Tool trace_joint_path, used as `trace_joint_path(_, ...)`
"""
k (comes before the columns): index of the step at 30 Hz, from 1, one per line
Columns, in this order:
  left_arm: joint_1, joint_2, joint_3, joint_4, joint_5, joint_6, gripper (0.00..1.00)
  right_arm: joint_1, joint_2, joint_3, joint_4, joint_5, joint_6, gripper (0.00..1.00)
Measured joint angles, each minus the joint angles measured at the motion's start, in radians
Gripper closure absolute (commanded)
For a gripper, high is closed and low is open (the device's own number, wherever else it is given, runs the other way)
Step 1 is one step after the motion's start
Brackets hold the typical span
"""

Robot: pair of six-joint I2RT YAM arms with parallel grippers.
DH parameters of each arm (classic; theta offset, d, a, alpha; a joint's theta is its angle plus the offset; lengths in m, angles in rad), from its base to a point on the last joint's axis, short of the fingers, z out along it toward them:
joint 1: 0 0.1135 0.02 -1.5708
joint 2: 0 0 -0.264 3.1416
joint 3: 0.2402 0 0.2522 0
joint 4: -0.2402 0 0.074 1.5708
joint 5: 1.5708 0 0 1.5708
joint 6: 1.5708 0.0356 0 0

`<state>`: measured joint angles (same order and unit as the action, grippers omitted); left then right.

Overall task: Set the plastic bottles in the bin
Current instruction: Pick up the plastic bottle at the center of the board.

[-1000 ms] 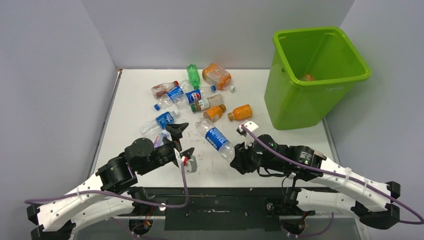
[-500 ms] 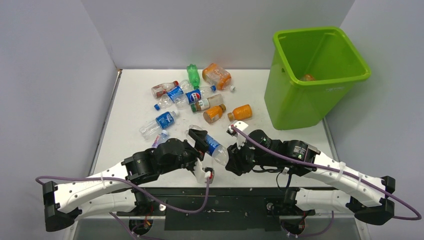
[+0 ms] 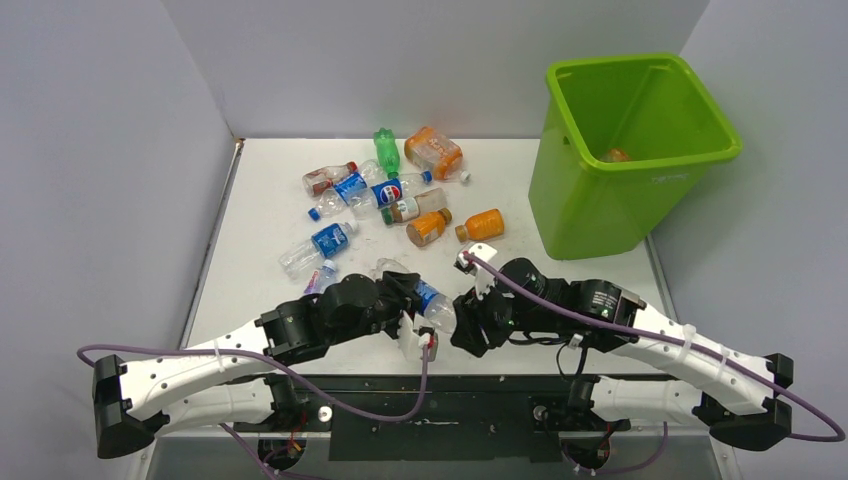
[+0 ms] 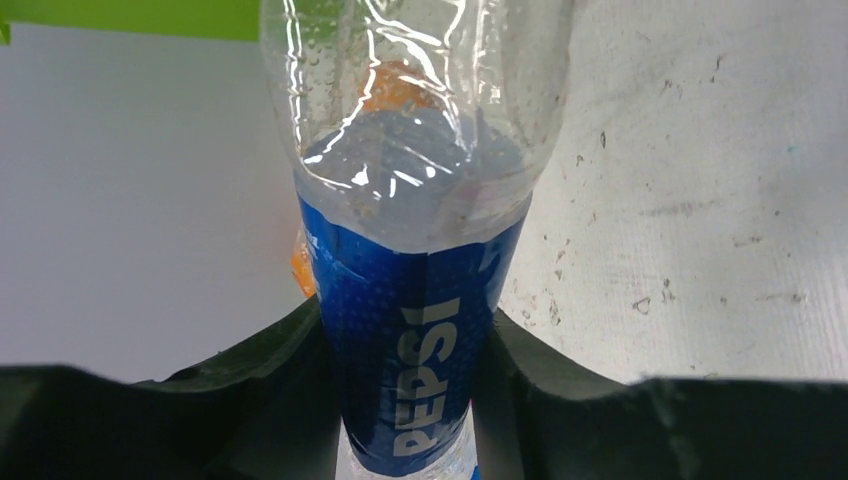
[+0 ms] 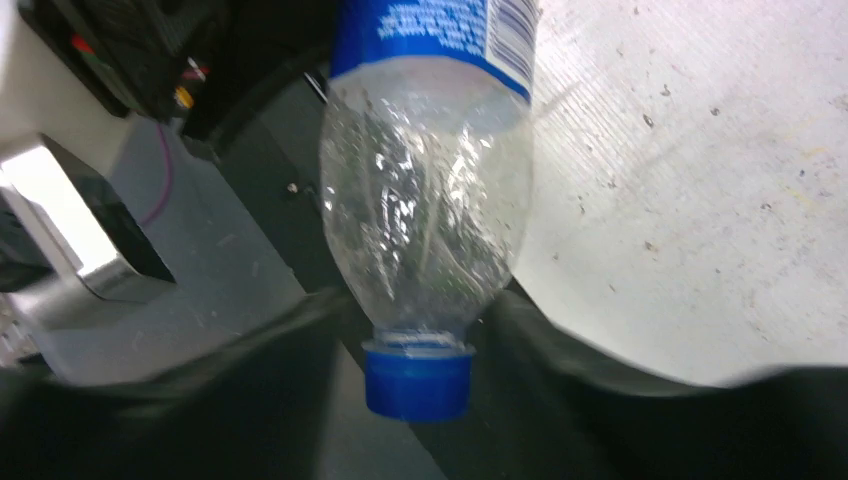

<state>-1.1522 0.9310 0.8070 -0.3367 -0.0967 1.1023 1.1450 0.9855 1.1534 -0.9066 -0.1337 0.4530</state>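
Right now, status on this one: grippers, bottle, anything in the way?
Left gripper shut on Pepsi bottle at label; right gripper opening at its neck. Bottle at near table edge, not binned. Way to bin looks clear.

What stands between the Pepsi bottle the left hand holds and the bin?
Nothing visible: bare table runs from the Pepsi bottle to the bin. An orange bottle lies just off that line; the bin's tall wall must be cleared.

Scuffed white table (image 3: 268, 215), grey walls (image 3: 100, 150)
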Motion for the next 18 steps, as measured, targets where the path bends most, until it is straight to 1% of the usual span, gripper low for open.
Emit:
trace_joint_path(1,0.0,0.0,-0.001,0.005,0.002,-0.014,0.66,0.0,0.0,0.008,-0.006,0.0,-0.002,0.15)
trace_joint_path(2,0.0,0.0,-0.006,0.024,0.008,-0.031,0.66,0.0,0.0,0.017,-0.003,-0.003,0.0,0.09)
trace_joint_path(3,0.0,-0.001,-0.013,0.049,0.016,-0.052,0.66,0.0,0.0,0.029,0.002,-0.004,0.0,0.03)
trace_joint_path(4,-0.001,-0.005,-0.023,0.071,0.023,-0.074,0.66,0.0,-0.002,0.043,0.01,-0.003,-0.002,0.01)
trace_joint_path(5,-0.001,-0.013,-0.038,0.095,0.027,-0.109,0.66,0.001,-0.008,0.06,0.02,0.002,-0.004,0.07)
trace_joint_path(6,-0.001,-0.02,-0.048,0.112,0.032,-0.137,0.66,0.001,-0.018,0.072,0.027,0.01,-0.005,0.09)
trace_joint_path(11,0.028,-0.085,-0.129,0.223,0.109,-0.403,0.68,0.001,-0.154,0.08,0.182,0.096,-0.018,0.1)
trace_joint_path(13,0.056,-0.103,-0.158,0.272,0.155,-0.533,0.69,0.001,-0.247,0.039,0.315,0.147,-0.021,0.1)
trace_joint_path(16,0.127,-0.113,-0.182,0.342,0.249,-0.767,0.68,0.0,-0.397,-0.076,0.533,0.214,-0.023,0.1)
trace_joint_path(18,0.179,-0.113,-0.187,0.396,0.312,-0.911,0.68,0.0,-0.451,-0.138,0.655,0.252,-0.023,0.1)
